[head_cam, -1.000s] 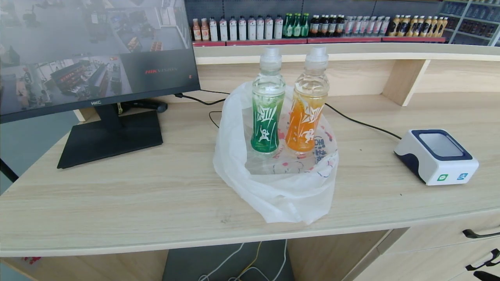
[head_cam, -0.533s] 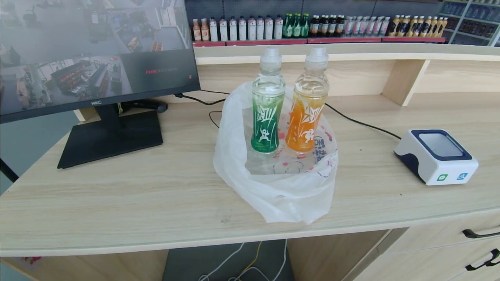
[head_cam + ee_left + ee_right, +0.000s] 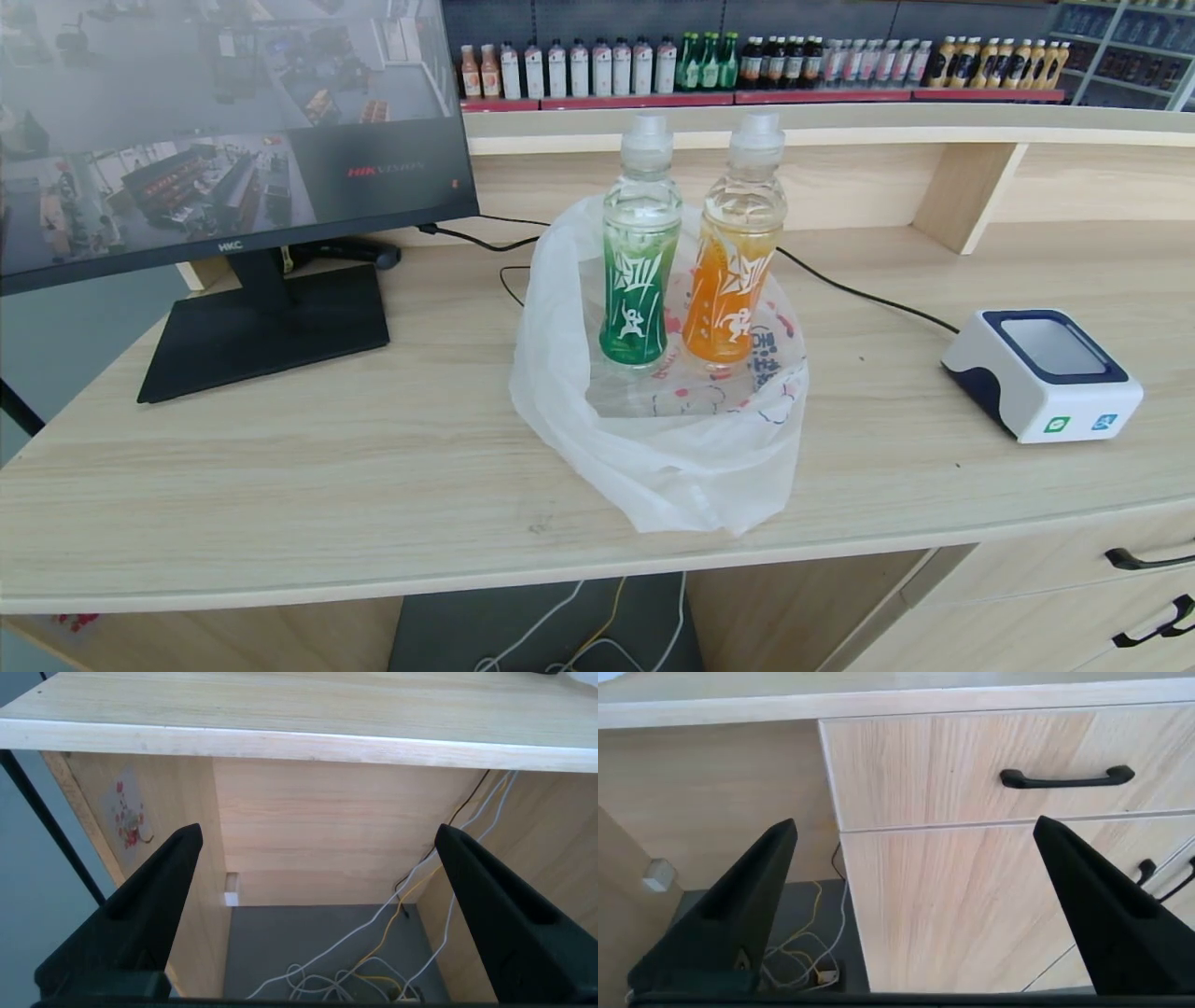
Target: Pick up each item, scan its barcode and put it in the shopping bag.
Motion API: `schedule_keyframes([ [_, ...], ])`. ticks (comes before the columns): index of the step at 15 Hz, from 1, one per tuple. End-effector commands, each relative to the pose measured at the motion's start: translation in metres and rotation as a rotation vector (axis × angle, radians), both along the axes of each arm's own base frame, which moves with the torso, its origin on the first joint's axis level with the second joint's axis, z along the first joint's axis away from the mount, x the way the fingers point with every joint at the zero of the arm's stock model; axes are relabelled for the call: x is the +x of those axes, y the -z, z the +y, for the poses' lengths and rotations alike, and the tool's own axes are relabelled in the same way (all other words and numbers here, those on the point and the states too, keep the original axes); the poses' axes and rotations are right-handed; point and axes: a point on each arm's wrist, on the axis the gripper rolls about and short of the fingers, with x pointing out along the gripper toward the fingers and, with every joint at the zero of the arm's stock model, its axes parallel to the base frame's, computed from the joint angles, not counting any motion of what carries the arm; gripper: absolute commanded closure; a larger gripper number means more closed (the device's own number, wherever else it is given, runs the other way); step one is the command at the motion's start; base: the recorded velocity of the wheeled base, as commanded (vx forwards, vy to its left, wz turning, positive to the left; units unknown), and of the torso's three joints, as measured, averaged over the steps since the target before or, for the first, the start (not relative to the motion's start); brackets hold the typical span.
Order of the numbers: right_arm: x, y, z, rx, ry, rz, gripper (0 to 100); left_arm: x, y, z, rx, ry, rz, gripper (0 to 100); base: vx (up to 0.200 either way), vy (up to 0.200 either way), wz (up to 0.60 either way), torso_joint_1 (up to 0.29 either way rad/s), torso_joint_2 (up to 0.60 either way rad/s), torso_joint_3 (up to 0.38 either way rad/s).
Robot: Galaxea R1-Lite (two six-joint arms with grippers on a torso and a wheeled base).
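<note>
Two drink bottles stand upright side by side inside the white shopping bag at the middle of the counter: a green-labelled bottle on the left and an orange-labelled bottle on the right. The white and blue barcode scanner sits on the counter to the right of the bag. My left gripper is open and empty below the counter's front edge, facing the open space under it. My right gripper is also open and empty, low in front of the drawer fronts.
A monitor on a black stand occupies the counter's left rear. A black cable runs from the scanner behind the bag. A raised shelf borders the back. Drawers with black handles sit under the counter at right; loose wires lie underneath.
A dark part at the head view's lower right corner one second ago has dropped out of sight. The bottles, bag and scanner have not moved.
</note>
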Motion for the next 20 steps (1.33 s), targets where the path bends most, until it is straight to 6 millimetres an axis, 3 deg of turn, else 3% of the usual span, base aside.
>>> schedule_keyframes([
  [1,-0.0004,0.0005,0.0,0.0,0.002,-0.005,0,0.0,0.0,0.0,0.0,0.0,0.0,0,-0.2,0.0,0.0,0.002,0.0,-0.002],
  [9,-0.0005,0.0004,0.0,0.0,0.002,-0.008,0,0.0,0.0,0.0,0.002,0.0,0.0,0,0.0,0.0,0.0,0.0,0.0,0.0],
  [20,-0.0004,0.0005,0.0,0.0,0.002,-0.005,0,0.0,0.0,0.0,-0.005,0.0,0.0,0,0.0,-0.2,0.0,0.005,0.0,0.004],
])
